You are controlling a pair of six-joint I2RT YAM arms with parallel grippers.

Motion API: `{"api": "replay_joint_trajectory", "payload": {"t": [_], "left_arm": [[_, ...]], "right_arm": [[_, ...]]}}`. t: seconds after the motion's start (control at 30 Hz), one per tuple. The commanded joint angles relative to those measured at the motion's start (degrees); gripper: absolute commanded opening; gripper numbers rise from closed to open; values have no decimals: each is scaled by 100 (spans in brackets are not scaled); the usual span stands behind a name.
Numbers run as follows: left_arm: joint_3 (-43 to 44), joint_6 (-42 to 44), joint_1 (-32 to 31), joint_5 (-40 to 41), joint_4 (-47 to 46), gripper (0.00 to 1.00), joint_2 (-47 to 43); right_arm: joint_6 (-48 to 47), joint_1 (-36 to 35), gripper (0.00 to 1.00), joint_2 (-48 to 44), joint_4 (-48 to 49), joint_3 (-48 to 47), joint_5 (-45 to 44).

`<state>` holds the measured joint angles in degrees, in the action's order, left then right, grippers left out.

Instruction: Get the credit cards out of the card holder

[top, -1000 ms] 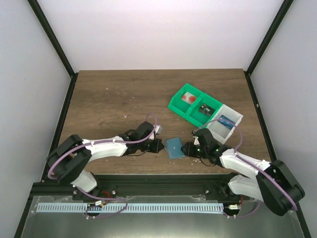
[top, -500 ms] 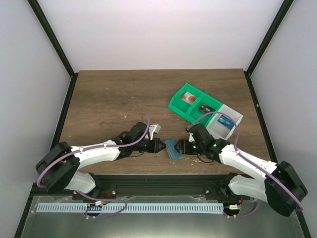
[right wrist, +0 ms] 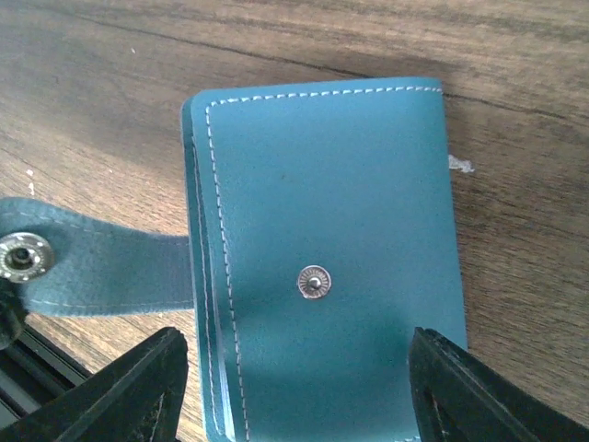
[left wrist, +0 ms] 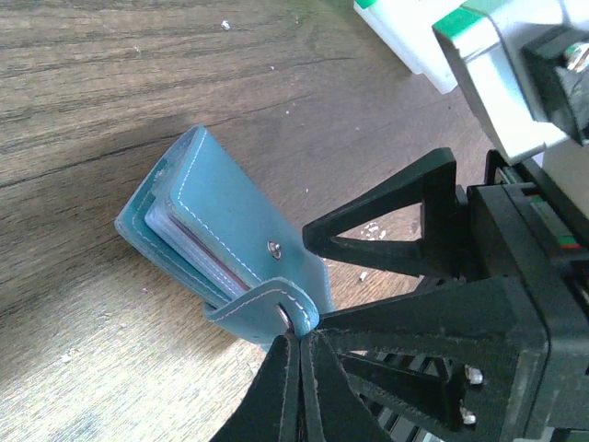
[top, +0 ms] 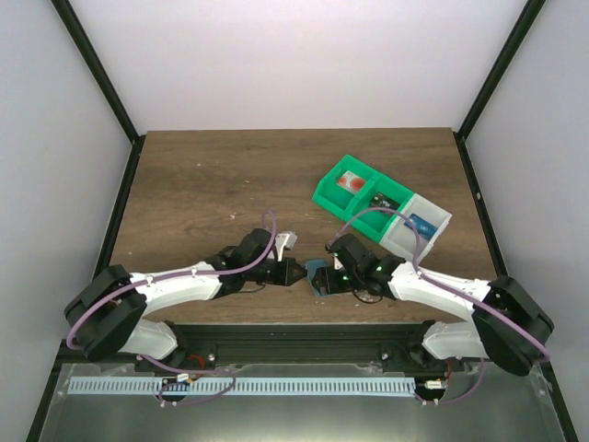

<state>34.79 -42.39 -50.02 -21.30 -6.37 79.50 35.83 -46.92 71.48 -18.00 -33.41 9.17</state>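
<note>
The left tool point(left wrist: 301, 339) pinches the strap point(left wrist: 262, 308) of the card holder point(left wrist: 225, 230), apparently to open it, while the spread right tool point(right wrist: 294, 368) brackets its body.

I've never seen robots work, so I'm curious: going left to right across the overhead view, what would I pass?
left gripper → card holder → right gripper → white bin
</note>
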Motion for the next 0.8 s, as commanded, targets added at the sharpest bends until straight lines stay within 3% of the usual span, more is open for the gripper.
{"api": "replay_joint_trajectory", "payload": {"t": [0.0,0.13,0.33,0.63,0.77], "left_arm": [[-18,-49,9,-71,-135,0,-110],[-32,-22,18,-77,-87,0,-119],[-98,31,10,-47,-30,0,-123],[-318,54,16,13,-27,0,-256],[-394,40,19,-1,-33,0,-305]], "right_arm": [[62,-160,67,129,-12,-172,-321],[138,-186,66,65,-196,-183,-745],[207,-191,52,-372,-188,-140,-956],[193,-188,39,-499,-427,-99,-1368],[27,-193,43,-501,-427,-153,-1181]]}}
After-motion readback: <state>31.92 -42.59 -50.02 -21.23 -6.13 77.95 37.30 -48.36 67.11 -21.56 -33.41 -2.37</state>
